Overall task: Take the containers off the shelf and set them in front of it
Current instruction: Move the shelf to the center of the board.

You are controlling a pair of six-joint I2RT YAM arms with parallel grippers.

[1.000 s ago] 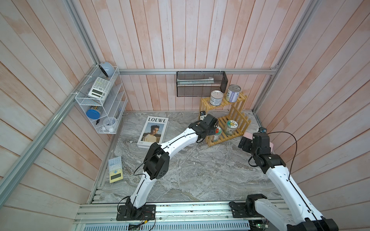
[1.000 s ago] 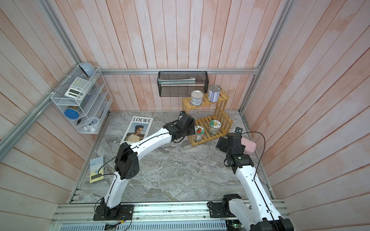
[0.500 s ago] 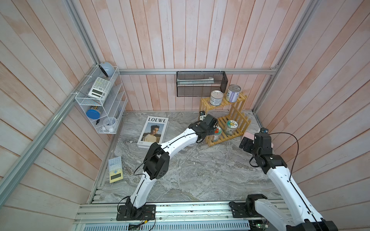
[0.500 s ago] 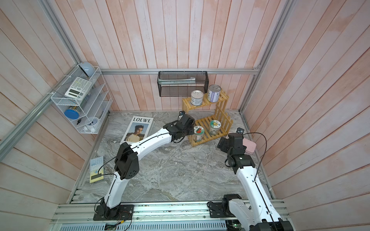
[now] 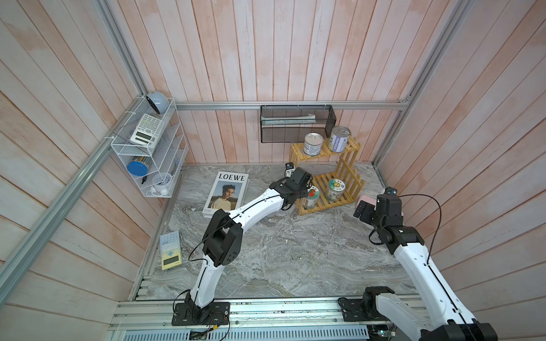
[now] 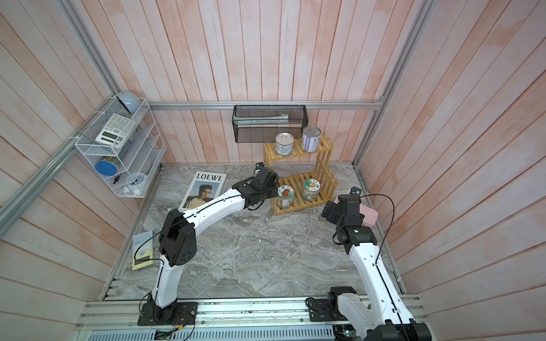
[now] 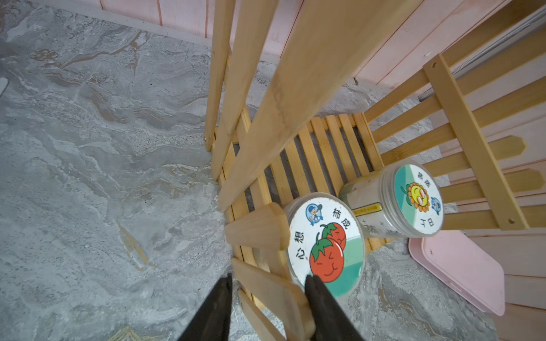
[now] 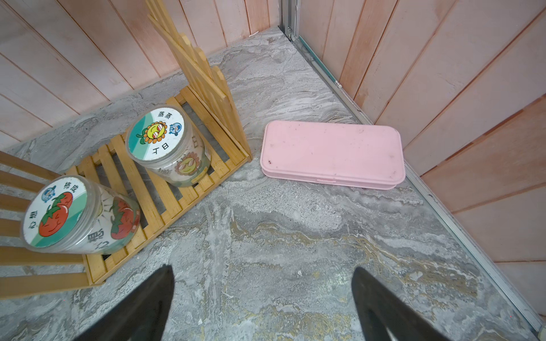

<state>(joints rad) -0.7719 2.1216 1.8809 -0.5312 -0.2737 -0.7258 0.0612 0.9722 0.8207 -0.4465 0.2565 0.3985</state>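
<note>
Yellow slats make up the shelf (image 5: 326, 149), which stands at the back right of the surface (image 5: 280, 251). All four containers are on it. On the top tier I see the blue-white can (image 5: 312, 144) and the purple can (image 5: 339, 138), upright and side by side. On the bottom tier stand the tomato jar (image 7: 325, 245) and the sunflower jar (image 7: 413, 200), near each other but apart, with the tomato jar nearer my left arm. My left fingers (image 7: 215, 313) are partly spread at that end of the shelf, straddling the tip of a side slat. One finger is at the rim of the tomato jar's lid, and I cannot tell whether it touches. My right fingers (image 8: 141, 304) are spread wide and hold nothing. They hang over bare surface in front of the shelf, near a pink case (image 8: 331, 153).
</note>
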